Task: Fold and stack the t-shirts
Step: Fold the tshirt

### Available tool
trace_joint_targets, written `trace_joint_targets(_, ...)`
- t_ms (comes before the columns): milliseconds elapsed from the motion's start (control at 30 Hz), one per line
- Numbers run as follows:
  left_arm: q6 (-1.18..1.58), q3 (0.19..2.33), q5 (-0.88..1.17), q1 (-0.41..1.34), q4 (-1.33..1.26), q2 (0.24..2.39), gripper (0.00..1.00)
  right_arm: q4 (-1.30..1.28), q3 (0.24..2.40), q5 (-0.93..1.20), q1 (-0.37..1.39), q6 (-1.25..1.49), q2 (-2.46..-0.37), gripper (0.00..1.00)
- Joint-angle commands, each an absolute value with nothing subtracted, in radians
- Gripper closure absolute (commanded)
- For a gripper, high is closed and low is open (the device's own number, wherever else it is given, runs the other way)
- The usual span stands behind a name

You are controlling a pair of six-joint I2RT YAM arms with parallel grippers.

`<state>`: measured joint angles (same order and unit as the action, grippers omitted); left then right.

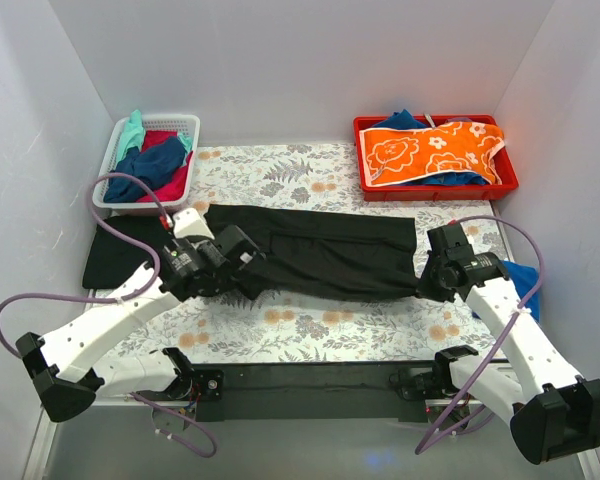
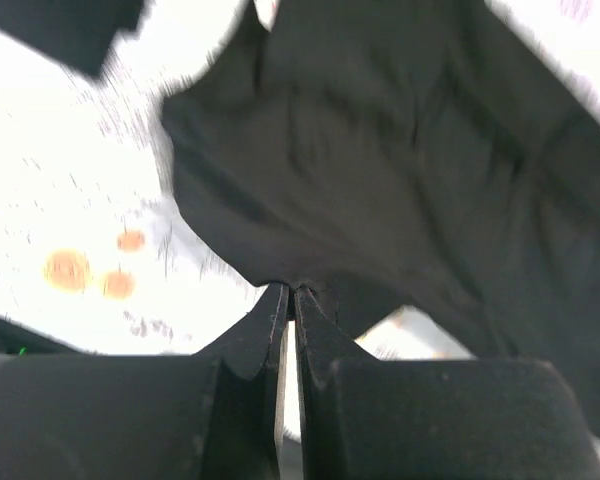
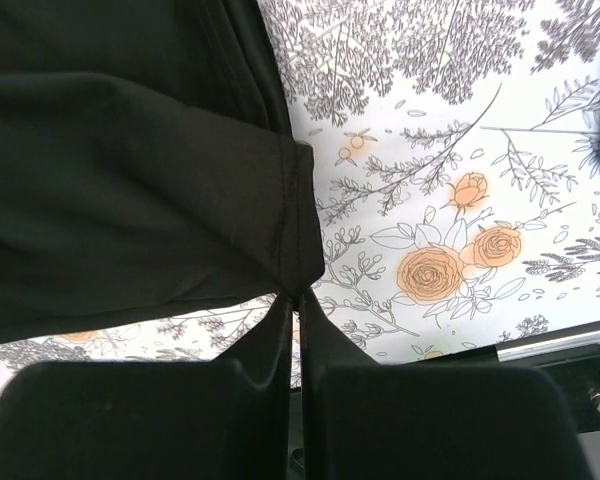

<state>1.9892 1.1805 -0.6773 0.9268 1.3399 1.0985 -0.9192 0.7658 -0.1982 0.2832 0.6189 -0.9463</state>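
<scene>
Both claws are pinching the pair of black trousers right now. It's lying as a long band across the middle of the flowery table cover [image 1: 310, 330], stretching between the two arms. The left claw [image 2: 289, 296] is squeezed almost shut, with a bunched fold of the trousers' edge caught at its tips and the cloth puckering out from that spot. The right claw [image 3: 299, 300] is clamping down the same way on the hemmed corner at its end.

Handling-wise, I'm guessing this thing is light, floppy and holding no shape at all. So it's going to be sagging and dragging between the two grips unless both ends are travelling together. Only a small bit of fabric is sitting in each set of tips, so a quick tug could be pulling it free. The hemmed corners are looking like the best holds, since the stitching gives something thicker to bite.

The rest are sitting elsewhere:
- A heap of shirts [image 1: 150, 165] is filling the white basket [image 1: 185, 120] at the far left.
- An orange flowered shirt [image 1: 430, 150] is lying in the red tray [image 1: 430, 194] at the far right.
- A blue shirt [image 1: 525, 278] is lying just beside the right arm.
- A dark patch of cloth [image 1: 115, 262] is lying left of the left arm. I can't tell if it's part of the same trousers.
</scene>
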Motion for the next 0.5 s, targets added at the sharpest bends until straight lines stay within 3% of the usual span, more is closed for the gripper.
trace_joint_targets(0,2.048,1.258,-0.845,0.818,1.391,1.107,1.0,-0.951,0.848,-0.25,0.281,0.637,-0.952,0.99)
trace_joint_targets(467,1.938,1.212,-0.859,0.719,1.3,1.161,1.0,-0.809,0.919,-0.247,0.212,0.555,-1.146,0.99)
